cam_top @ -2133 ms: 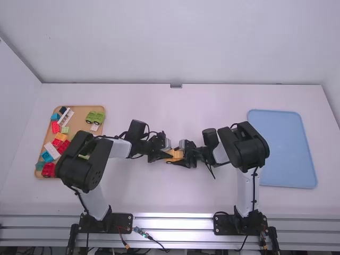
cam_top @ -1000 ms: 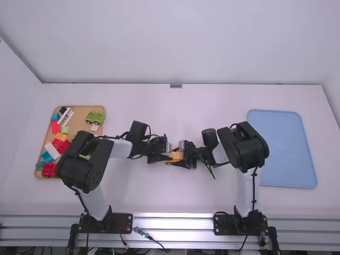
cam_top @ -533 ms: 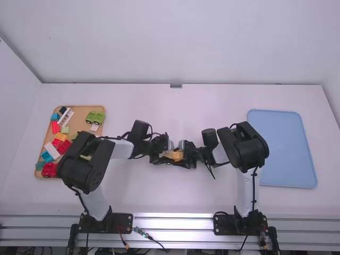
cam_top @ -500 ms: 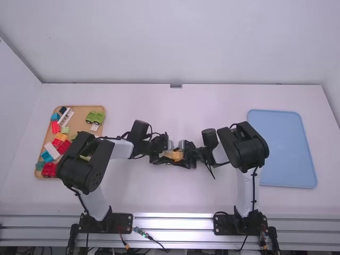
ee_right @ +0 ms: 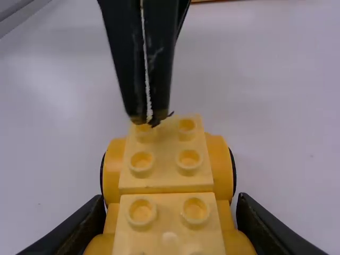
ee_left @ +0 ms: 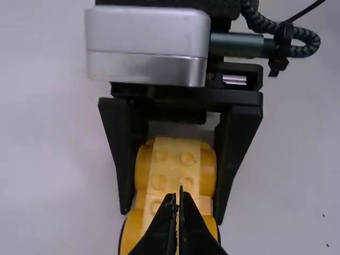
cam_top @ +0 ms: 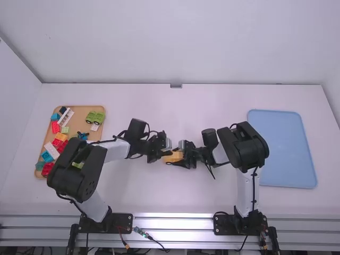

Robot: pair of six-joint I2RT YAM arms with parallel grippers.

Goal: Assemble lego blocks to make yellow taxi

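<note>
The yellow taxi assembly [cam_top: 172, 157] is located between the two arms, above or on the white table [cam_top: 212, 196]; which of the two cannot be determined. Its upper face carries pale yellow studded bricks [ee_right: 167, 167], and dark wheel edges show at its sides.

Right gripper [cam_top: 181, 157]: fingers clamped on the assembly. In the right wrist view, one finger [ee_right: 87, 223] lies along each side of the yellow body, with the studded face between them and the farther end projecting beyond the fingertips.

Left gripper [cam_top: 168, 154]: fingers brought together, with nothing held between them. In the right wrist view, its joined tips are positioned at the studs of the assembly's farther end, over one side rather than the middle. Contact between tips and studs cannot be confirmed.
</note>
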